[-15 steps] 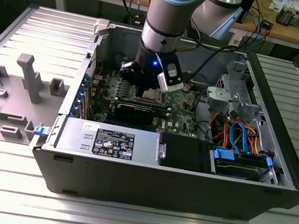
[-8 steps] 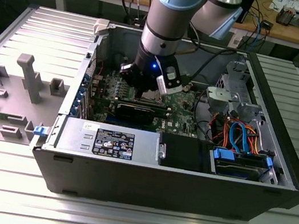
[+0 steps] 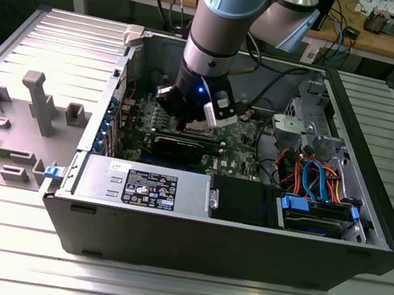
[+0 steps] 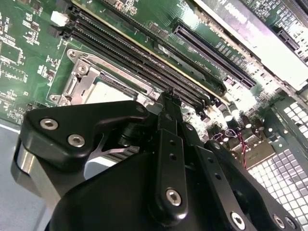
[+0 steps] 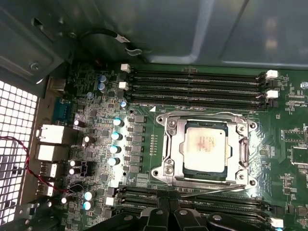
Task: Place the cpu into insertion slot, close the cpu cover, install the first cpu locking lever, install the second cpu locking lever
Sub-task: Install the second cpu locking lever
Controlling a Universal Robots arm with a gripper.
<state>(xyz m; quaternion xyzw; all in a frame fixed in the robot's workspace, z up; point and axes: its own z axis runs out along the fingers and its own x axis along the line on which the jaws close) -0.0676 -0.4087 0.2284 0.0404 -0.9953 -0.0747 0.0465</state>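
Gripper (image 4: pixel 168 96) is positioned low inside the open computer case (image 3: pixel 363 245), directly above the green motherboard (image 5: pixel 288 159). In the second wrist view its black fingers (image 4: pixel 169 144) appear drawn together, tip resting at the memory slots (image 5: pixel 197 89) just beside the socket; nothing is seen held between them.

Cpu (image 5: pixel 206 148) lies seated flat in the insertion slot (image 5: pixel 239 126), dull silver top facing up. Cpu cover (image 5: pixel 179 144) is lowered over it, its frame surrounding the chip and the chip showing through its window. One thin locking lever (image 5: pixel 214 191) lies along the socket edge nearest the gripper. Whether it is latched cannot be told.

In the exterior view the arm (image 3: pixel 216 36) descends into the case's middle, which rests on a ribbed metal table (image 3: pixel 63 40). Grey fixture blocks (image 3: pixel 37 100) stand toward the exterior view's left edge of that table.
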